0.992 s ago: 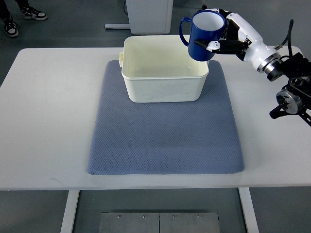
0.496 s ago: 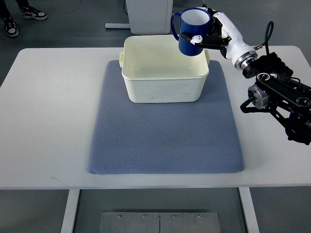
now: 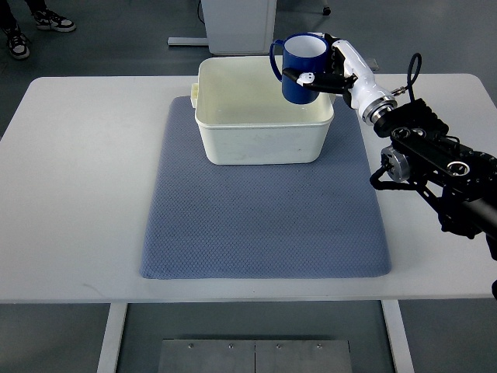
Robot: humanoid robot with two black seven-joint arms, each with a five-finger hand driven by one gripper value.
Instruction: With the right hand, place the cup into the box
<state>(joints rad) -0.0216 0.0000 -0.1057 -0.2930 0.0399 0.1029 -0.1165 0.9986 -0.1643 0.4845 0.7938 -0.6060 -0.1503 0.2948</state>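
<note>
Over box (image 3: pixel 260 136) rim, hand (image 3: pixel 330 71) grips cup (image 3: pixel 301 66).

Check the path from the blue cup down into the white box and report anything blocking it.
Nothing visible blocks it. The right hand holds the blue cup upright above the far right part of the white box, whose interior looks empty and has no lid. Only the box interior lies below the cup.

White surface (image 3: pixel 85 194) bare on left and near side, blue-grey mat (image 3: pixel 264 225) clear in front of cream box (image 3: pixel 264 113), box interior open from above, box walls the sole obstacle on mat, right robot hand (image 3: pixel 330 71) with blue cup (image 3: pixel 303 68) occupying space over box's far right corner
</note>
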